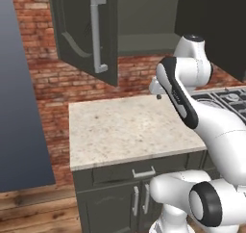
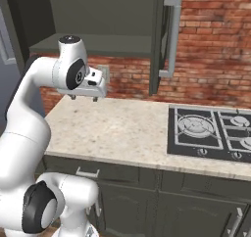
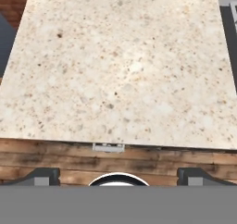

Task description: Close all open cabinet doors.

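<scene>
An upper cabinet door (image 1: 86, 30) hangs swung open to the left of the cabinet, its silver bar handle (image 1: 98, 34) facing me. In the right base view the other upper cabinet door (image 2: 158, 40) stands out edge-on from the open cabinet shelf (image 2: 98, 45), its handle (image 2: 171, 35) to the right. That door (image 1: 226, 25) shows dark at the right edge of the left base view. My gripper (image 2: 83, 98) hangs open above the speckled counter (image 2: 122, 128), pointing down, about level with the lower edges of both doors and holding nothing. Two dark fingertips (image 3: 44, 176) stand wide apart in the hand view.
A black gas stove (image 2: 211, 128) sits in the counter to the right. Below the counter are a drawer front (image 1: 144, 172) and shut lower doors (image 1: 115, 203). A tall blue-grey panel (image 1: 19, 107) stands at the left. A brick wall (image 2: 211, 59) backs the counter.
</scene>
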